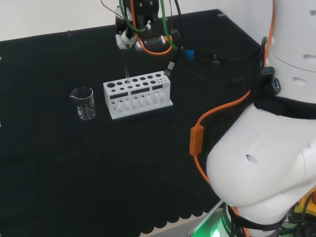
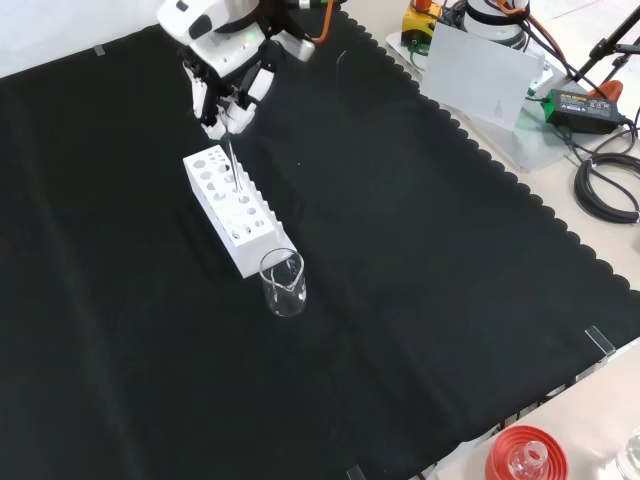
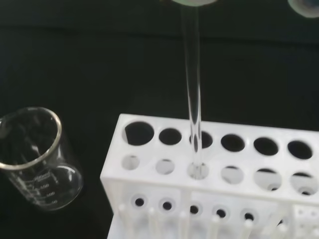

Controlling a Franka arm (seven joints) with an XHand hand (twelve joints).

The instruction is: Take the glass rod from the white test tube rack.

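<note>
The white test tube rack [image 1: 138, 95] stands on the black cloth, also seen in the front view [image 2: 232, 212] and close up in the wrist view [image 3: 214, 174]. A thin clear glass rod [image 3: 193, 89] stands upright in one of its holes, its lower end inside the rack. It shows faintly in the head view [image 1: 127, 75] and the front view [image 2: 233, 162]. The hand [image 2: 228, 85] hangs directly above the rack [image 1: 143, 27], fingers curled down round the rod's top end. A blurred fingertip [image 3: 194, 2] meets the rod's top.
An empty glass beaker [image 1: 83, 102] stands beside the rack's end [image 2: 283, 283] [image 3: 35, 154]. In the front view a red ribbed stand [image 2: 525, 455] sits at the near edge, and a white board [image 2: 480, 75] with cables lies beyond the cloth's scalloped right edge.
</note>
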